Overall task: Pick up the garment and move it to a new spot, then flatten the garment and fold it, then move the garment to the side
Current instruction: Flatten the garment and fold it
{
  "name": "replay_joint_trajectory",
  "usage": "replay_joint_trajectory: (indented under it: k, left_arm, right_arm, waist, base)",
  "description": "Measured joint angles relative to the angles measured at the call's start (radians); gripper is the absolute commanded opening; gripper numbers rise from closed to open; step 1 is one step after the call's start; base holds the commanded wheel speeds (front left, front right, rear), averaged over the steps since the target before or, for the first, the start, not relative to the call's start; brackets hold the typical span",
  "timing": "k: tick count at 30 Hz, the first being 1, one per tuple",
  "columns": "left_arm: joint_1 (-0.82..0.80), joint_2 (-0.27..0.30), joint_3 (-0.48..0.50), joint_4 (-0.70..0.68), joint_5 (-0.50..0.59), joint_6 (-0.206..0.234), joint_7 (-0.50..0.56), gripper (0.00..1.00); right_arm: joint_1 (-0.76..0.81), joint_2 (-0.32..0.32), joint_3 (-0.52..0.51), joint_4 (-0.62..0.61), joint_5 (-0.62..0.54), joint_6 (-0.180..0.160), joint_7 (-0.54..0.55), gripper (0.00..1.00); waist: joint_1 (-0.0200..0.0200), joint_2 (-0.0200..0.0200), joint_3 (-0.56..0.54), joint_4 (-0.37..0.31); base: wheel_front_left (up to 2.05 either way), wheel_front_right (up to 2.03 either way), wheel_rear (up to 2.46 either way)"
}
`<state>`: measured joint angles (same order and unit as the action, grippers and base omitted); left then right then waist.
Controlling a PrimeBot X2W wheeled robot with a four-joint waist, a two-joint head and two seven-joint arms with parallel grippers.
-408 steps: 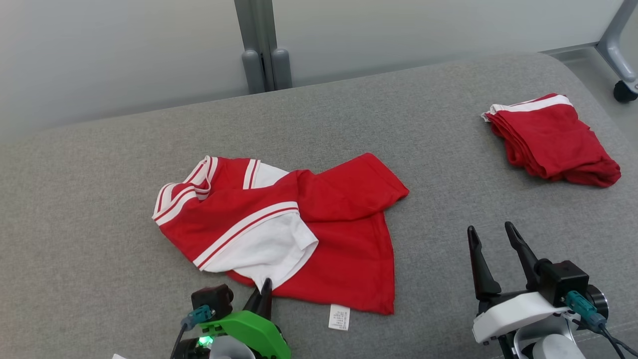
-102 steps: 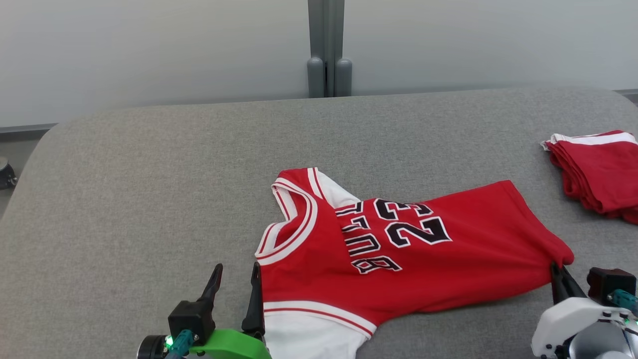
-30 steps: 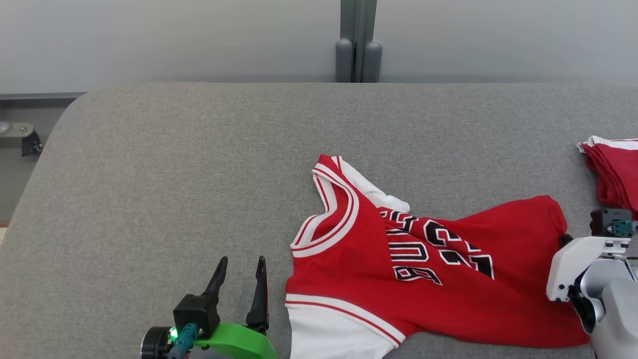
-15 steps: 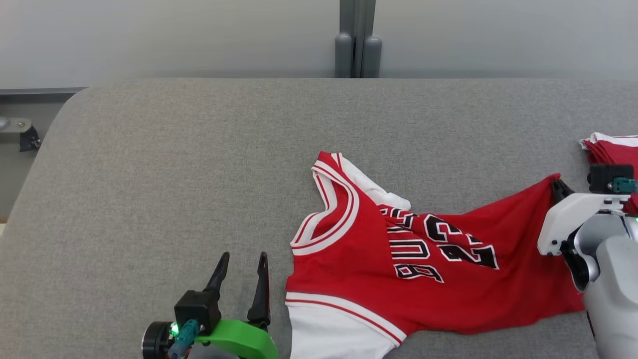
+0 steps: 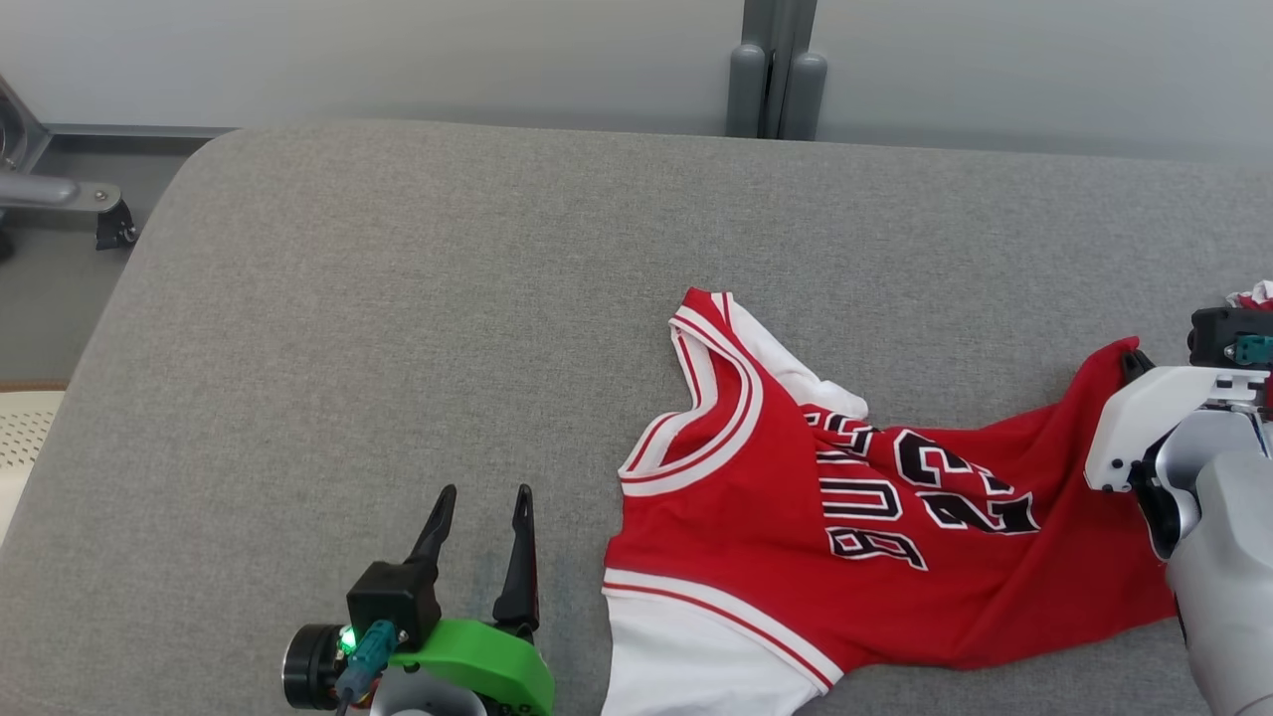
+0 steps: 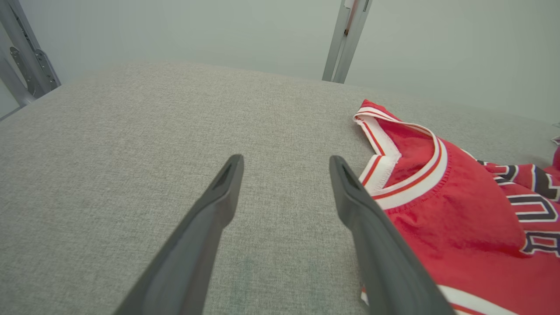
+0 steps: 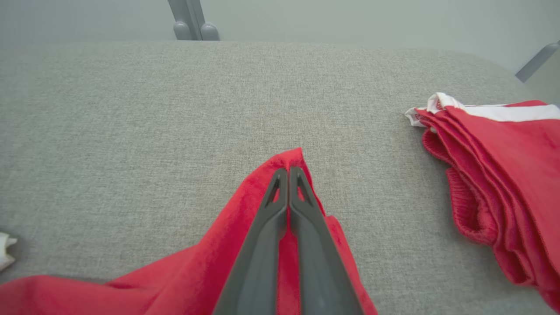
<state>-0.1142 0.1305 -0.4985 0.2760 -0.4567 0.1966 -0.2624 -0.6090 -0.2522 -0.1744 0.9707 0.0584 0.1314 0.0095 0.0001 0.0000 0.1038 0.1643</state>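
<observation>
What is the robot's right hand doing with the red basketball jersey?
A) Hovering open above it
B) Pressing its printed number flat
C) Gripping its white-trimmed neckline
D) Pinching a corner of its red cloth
D: in the right wrist view the right hand has its two dark fingers closed together on a pointed corner of the red basketball jersey.

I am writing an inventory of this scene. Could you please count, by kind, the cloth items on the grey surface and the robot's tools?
red jersey, spread out: 1
folded red pile: 1 (the pieces inside it cannot be counted)
tools: 2, the left tool open, the right tool shut on the jersey's edge
Total: 4
</observation>
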Motion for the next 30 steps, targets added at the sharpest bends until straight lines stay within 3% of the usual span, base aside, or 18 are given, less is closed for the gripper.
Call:
replay_joint_trajectory:
  k: [1, 2, 3, 14, 23, 30]
  left_arm:
    - [0.0, -0.001, 0.001, 0.0, 0.0, 0.0, 0.0, 1.0]
    - [0.0, -0.001, 0.004, 0.0, 0.0, 0.0, 0.0, 1.0]
    - [0.0, -0.003, 0.005, 0.0, 0.0, 0.0, 0.0, 1.0]
    - [0.0, -0.022, 0.016, 0.005, 0.011, -0.021, 0.0, 1.0]
    - [0.014, -0.033, 0.059, 0.035, 0.011, -0.049, -0.002, 1.0]
    - [0.06, -0.043, 0.093, 0.043, 0.022, -0.074, -0.002, 1.0]
  right_arm:
    - [0.0, 0.001, -0.003, 0.008, -0.002, 0.0, -0.007, 0.36]
    - [0.0, 0.002, -0.005, 0.015, -0.005, 0.0, -0.016, 0.79]
    - [0.0, 0.002, -0.009, 0.018, -0.009, 0.0, -0.03, 1.0]
    - [0.075, 0.049, 0.031, -0.073, 0.01, 0.0, -0.193, 1.0]
    - [0.291, 0.134, 0.105, -0.333, 0.039, 0.0, -0.258, 1.0]
    - [0.459, 0.183, 0.092, -0.547, 0.043, 0.0, -0.267, 1.0]
  waist:
    - [0.0, 0.0, -0.001, 0.001]
    - [0.0, 0.0, -0.004, 0.0]
    - [0.0, 0.0, -0.006, -0.002]
    - [0.0, 0.0, -0.05, -0.063]
    - [0.0, 0.0, -0.116, -0.113]
    - [0.0, 0.0, -0.155, -0.135]
  base:
    - [0.0, 0.0, 0.0]
    - [0.0, 0.0, 0.0]
    - [0.0, 0.0, 0.0]
    - [0.0, 0.0, 0.0]
    - [0.0, 0.0, 0.0]
    - [0.0, 0.0, 0.0]
